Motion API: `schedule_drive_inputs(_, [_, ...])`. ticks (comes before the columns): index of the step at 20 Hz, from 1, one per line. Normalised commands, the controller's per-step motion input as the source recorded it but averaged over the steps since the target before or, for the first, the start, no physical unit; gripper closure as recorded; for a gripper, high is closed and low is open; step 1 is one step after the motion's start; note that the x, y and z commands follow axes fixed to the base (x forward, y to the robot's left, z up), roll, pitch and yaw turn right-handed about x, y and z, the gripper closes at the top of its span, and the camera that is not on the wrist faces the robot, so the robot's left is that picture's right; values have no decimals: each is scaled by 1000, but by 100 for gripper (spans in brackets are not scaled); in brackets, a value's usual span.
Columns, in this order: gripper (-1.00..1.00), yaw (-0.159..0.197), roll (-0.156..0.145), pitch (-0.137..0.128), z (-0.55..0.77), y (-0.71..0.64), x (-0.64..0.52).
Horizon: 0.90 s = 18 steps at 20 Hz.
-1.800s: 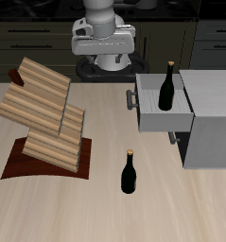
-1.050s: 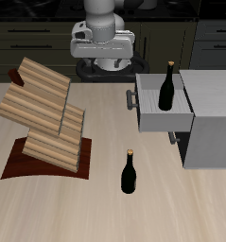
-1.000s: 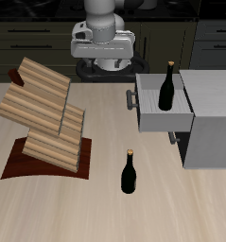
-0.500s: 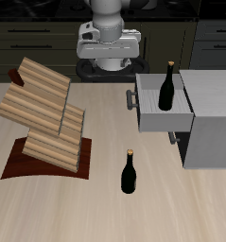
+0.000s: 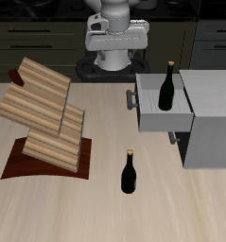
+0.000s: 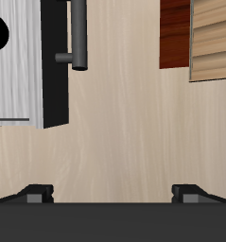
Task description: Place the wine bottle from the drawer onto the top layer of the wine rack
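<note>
The wine bottle, near-black with a gold cap, stands upright in the open grey drawer. The drawer's rounded handle also shows in the wrist view. The wine rack's top layer is a tilted light-wood slab at the top of the zigzag stack. My gripper is open and empty, its fingertips wide apart. It hangs from the arm high over the table's back, between rack and drawer, apart from both.
A second dark bottle stands upright on the table nearer the front edge. The grey cabinet holds the drawer. The rack's red-brown base lies on the table; it shows in the wrist view.
The arm with the gripper has shifted sideways toward the cabinet and a little farther back. Bottles, drawer and rack have not moved.
</note>
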Motion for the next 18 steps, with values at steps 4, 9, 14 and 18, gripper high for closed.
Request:
schedule_drive_inputs(4, [-100,7,3,2,34,342,-16])
schedule_drive_inputs(9, [-100,-19,12,9,33,274,4])
schedule_drive_inputs(14, [-100,12,31,-26,128,379,-102])
schedule_drive_inputs(18, [-100,-6,11,-21,135,214,-35])
